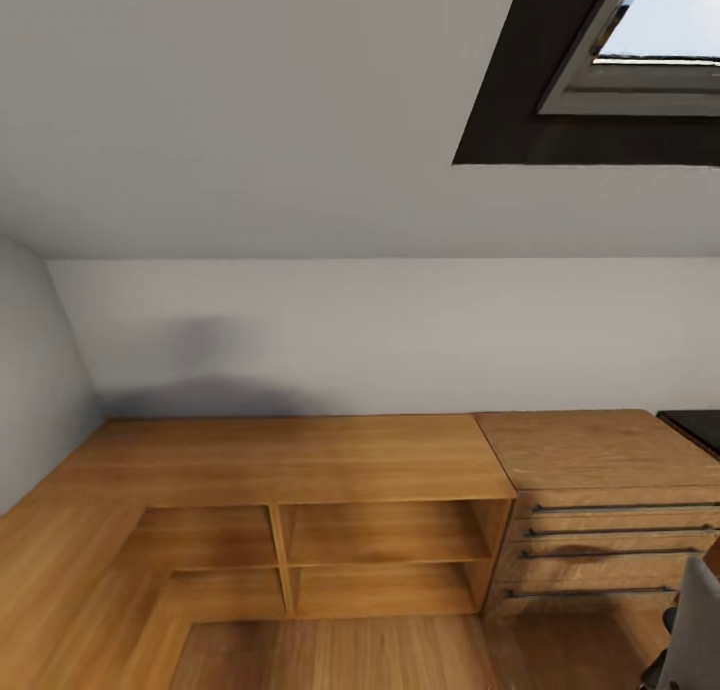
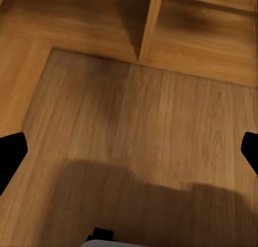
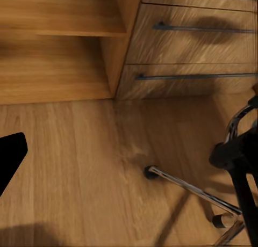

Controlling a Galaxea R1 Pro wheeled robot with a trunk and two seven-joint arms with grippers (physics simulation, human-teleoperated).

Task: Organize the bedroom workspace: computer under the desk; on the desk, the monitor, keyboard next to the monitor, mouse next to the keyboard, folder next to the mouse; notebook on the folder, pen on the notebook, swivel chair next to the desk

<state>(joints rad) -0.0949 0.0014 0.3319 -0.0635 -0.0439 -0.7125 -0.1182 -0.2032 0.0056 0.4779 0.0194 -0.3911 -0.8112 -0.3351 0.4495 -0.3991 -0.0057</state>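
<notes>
1. Head view: low wooden shelf unit (image 1: 300,530) with open cubbies stands against a white wall under a sloped ceiling; skylight (image 1: 640,40) at upper right.
2. Light wooden drawer unit (image 1: 600,515) with dark bar handles touches the shelf unit's right end.
3. Black corner of the worktop (image 1: 697,425) shows at the far right edge, just beyond the drawer unit.
4. Swivel chair (image 1: 695,625): grey backrest at lower right of the head view; its chrome base (image 3: 199,190) with casters stands on the wood floor (image 3: 80,166) near the drawers.
5. Left fingers (image 2: 12,153): dark tips at opposite frame edges, spread wide, holding nothing, above bare floor.
6. Right fingers (image 3: 11,155): one tip visible; cannot tell their state.
</notes>
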